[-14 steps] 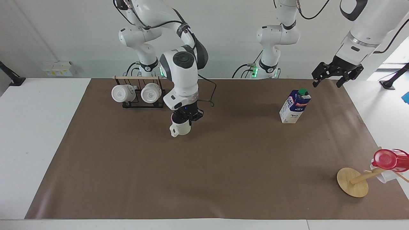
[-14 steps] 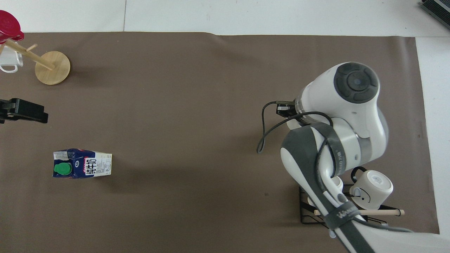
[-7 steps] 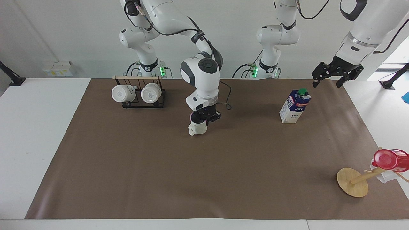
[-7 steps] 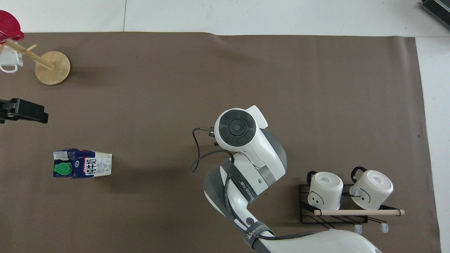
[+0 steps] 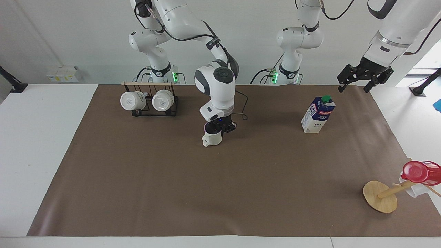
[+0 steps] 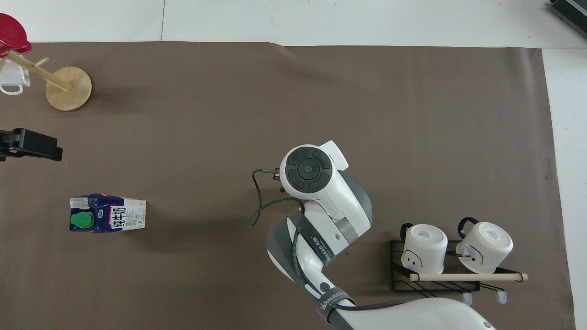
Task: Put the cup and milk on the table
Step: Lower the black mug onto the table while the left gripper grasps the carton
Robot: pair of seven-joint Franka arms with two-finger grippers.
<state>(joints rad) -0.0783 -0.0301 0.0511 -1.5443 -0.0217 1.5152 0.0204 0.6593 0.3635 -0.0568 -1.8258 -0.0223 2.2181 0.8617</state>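
Since a second ago, the right gripper (image 5: 218,128) has carried the cream-white ceramic mug with a squared handle (image 5: 211,137) from beside the black wire rack (image 5: 155,111) toward mid-tabletop (image 5: 137,179), staying clamped on its rim; whether the mug touches the brown sheet cannot be told. Toward the left arm's end, the blue-and-white gable-top milk carton (image 5: 318,114) stands upright. Left gripper (image 5: 355,82) waits over the sheet's corner, fingers spread, empty.

Robot lab: two arms (image 5: 213,74), papered table (image 5: 137,193)
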